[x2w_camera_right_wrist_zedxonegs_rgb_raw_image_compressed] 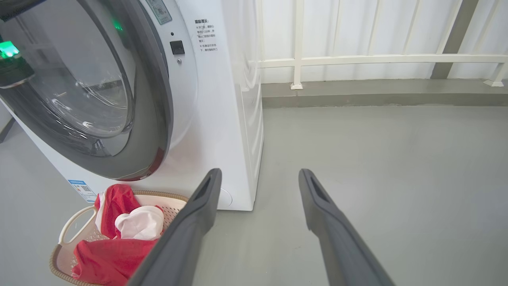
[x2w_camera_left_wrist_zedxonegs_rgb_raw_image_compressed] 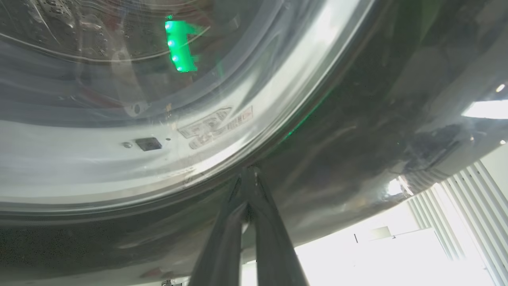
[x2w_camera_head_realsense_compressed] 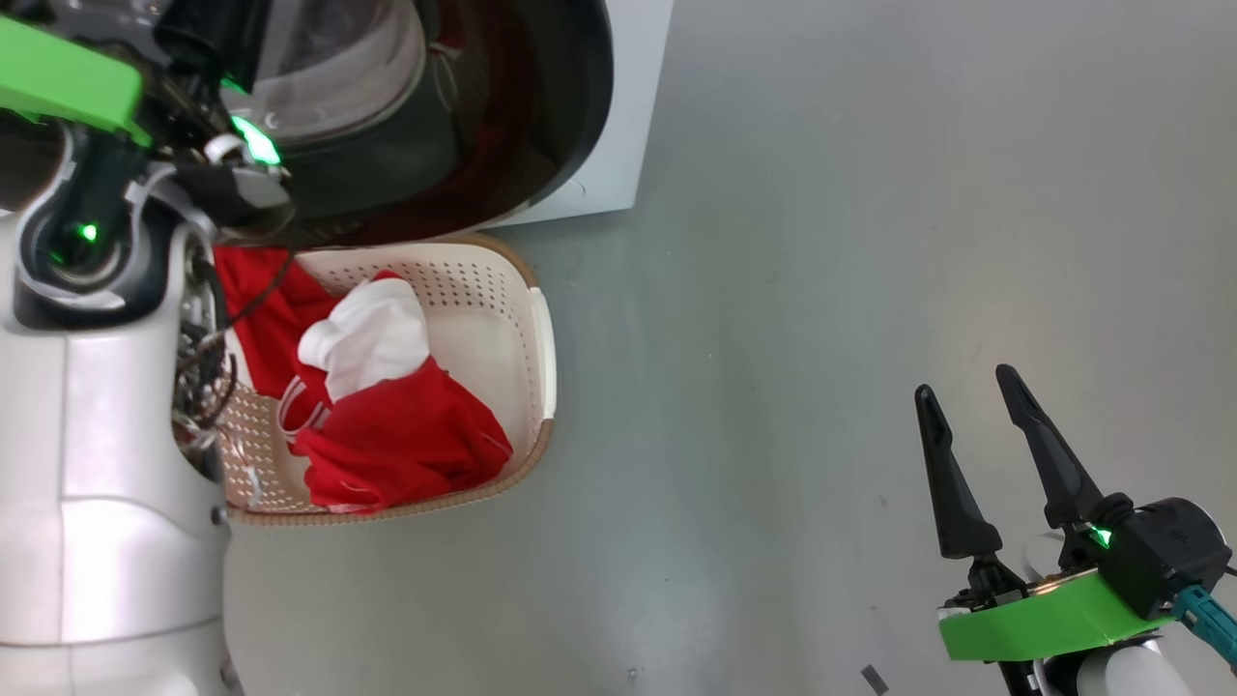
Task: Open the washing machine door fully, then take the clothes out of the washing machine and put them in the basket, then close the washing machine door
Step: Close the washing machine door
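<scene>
1. At the far left of the head view, the left arm's glossy pale forearm (x2w_camera_head_realsense_compressed: 106,503) stands tall and rounded. A flat, bright green plastic block (x2w_camera_head_realsense_compressed: 58,72) sits above it.
2. In its own wrist view, the left claw (x2w_camera_left_wrist_zedxonegs_rgb_raw_image_compressed: 248,174) has its two long dark fingers pressed together into one narrow point with nothing between them. The tips rest against the washing machine door (x2w_camera_left_wrist_zedxonegs_rgb_raw_image_compressed: 357,139) where the black rim meets the glass.
3. The door is round, with a wide glossy black rim and a bulging clear glass bowl that carries green reflections. In the right wrist view it stands ajar, swung out from the machine's front; it is not latched.
4. The basket (x2w_camera_head_realsense_compressed: 543,329) stands on the floor just below the door. It is cream plastic and rectangular with rounded corners, with perforated sides, a brown woven-look rim and smooth loop handles.
5. The clothes (x2w_camera_head_realsense_compressed: 406,445) lie crumpled inside the basket. They are soft red fabric with thin white trim, and a white panel is bunched on top.
6. The washing machine (x2w_camera_right_wrist_zedxonegs_rgb_raw_image_compressed: 226,119) is a smooth white box with a small blue sticker (x2w_camera_right_wrist_zedxonegs_rgb_raw_image_compressed: 81,188) low on its front.
7. The floor (x2w_camera_head_realsense_compressed: 821,290) is matte grey and even.
8. At the right, the right claw (x2w_camera_head_realsense_compressed: 964,382) hangs over bare floor, well apart from the basket. Its tapered matte fingers are spread wide and hold nothing.
</scene>
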